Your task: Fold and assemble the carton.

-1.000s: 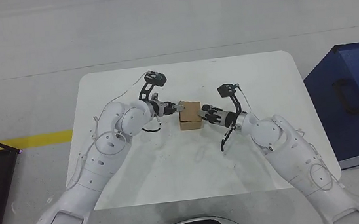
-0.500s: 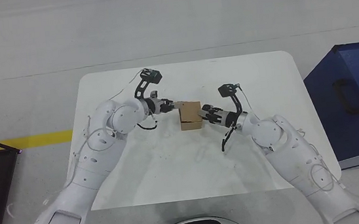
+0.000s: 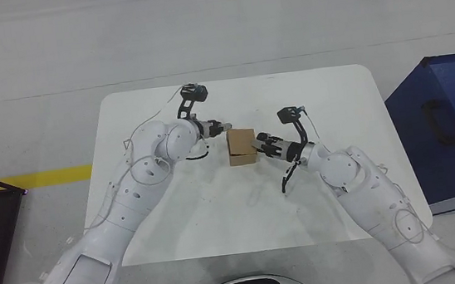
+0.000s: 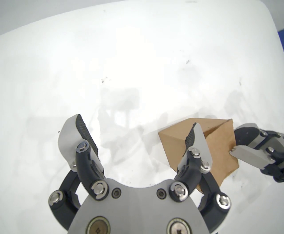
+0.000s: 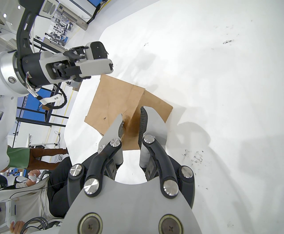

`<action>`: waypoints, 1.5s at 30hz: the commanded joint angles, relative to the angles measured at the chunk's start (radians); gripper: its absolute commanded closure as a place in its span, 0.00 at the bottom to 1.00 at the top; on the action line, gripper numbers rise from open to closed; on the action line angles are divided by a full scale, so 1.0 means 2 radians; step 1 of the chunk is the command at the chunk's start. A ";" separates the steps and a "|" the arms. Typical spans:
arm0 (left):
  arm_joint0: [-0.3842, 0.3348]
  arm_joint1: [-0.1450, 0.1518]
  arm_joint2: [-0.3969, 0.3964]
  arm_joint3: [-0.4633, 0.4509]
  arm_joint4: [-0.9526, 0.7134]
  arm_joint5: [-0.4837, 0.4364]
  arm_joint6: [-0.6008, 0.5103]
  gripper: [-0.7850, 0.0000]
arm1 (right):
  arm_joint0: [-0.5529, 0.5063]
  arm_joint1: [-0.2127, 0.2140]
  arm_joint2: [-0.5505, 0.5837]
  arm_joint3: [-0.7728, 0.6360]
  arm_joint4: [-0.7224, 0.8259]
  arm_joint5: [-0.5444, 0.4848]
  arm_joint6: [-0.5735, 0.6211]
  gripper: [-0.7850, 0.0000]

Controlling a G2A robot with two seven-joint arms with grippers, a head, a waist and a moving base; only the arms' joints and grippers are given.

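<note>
Status of work, judged from the present position: the carton (image 3: pixel 240 146) stood on the table (image 3: pixel 332 181), toward its far half and roughly midway across, between the 2 arms. It had been raised from flat into a box form, with at least 2 upright side walls visible in the left wrist view (image 4: pixel 219 153). In the right wrist view (image 5: pixel 115 99) the upper panels lay at differing levels with a crease line between them, so the closure was assessed as incomplete. Outstanding, in my judgement: pressing the remaining flaps home and squaring the body. The condition of the underside could not be determined.

Right gripper (image 5: pixel 132 113): fingers part shut at the carton's right side, with no panel seen pinched between the pads. The left wrist view confirmed that same gripper (image 4: pixel 244 144) at the carton's corner.

Left gripper (image 4: pixel 136 121): fingers spread wide, grasping nothing. It sat just beside the carton on the side opposite the right gripper (image 3: pixel 255 146). 1 fingertip (image 4: pixel 195 137) overlapped the carton wall in that view; contact could not be confirmed.

Count: 1 carton, 1 table, 2 grippers, of which 1 was part shut and 1 was wide open.
</note>
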 commanded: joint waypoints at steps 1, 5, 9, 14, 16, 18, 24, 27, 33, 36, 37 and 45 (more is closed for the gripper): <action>-0.001 0.000 0.003 0.001 -0.001 -0.027 -0.004 0.00 | 0.000 0.000 0.000 -0.001 0.000 0.001 -0.001 0.80; 0.004 0.002 -0.002 0.000 0.004 -0.040 -0.005 0.00 | -0.001 0.000 0.000 -0.001 -0.001 0.000 0.001 0.80; 0.010 0.004 -0.012 0.003 0.012 -0.025 -0.003 0.00 | -0.001 0.000 -0.001 -0.002 -0.002 0.002 0.000 0.79; 0.016 0.004 -0.018 -0.001 0.015 -0.014 0.001 0.00 | -0.003 0.000 0.000 -0.004 -0.004 0.001 -0.002 0.78; 0.022 0.006 -0.028 -0.006 0.004 -0.023 0.006 0.00 | -0.004 0.000 0.000 -0.005 -0.005 0.001 -0.003 0.78; 0.031 0.010 -0.043 -0.010 -0.003 -0.034 0.009 0.00 | -0.005 0.000 0.000 -0.006 -0.005 0.000 -0.003 0.77; 0.065 0.024 -0.085 -0.030 -0.007 -0.072 0.007 0.00 | -0.009 0.002 0.017 0.001 0.061 -0.035 0.016 0.64; 0.084 0.030 -0.102 -0.046 -0.010 -0.095 0.009 0.00 | -0.007 0.004 0.024 0.006 0.078 -0.044 0.032 0.65; 0.096 0.035 -0.104 -0.066 0.005 -0.116 -0.007 0.00 | -0.001 0.004 0.017 0.007 0.066 -0.032 0.042 0.66; 0.093 0.034 -0.099 -0.067 0.005 -0.113 -0.008 0.00 | 0.002 0.003 0.013 0.008 0.063 -0.027 0.042 0.67; 0.091 0.034 -0.097 -0.066 0.006 -0.112 -0.009 0.00 | 0.003 0.003 0.012 0.009 0.062 -0.026 0.042 0.67; 0.080 0.031 -0.086 -0.061 0.000 -0.118 -0.011 0.00 | 0.009 0.002 0.006 0.013 0.062 -0.023 0.044 0.67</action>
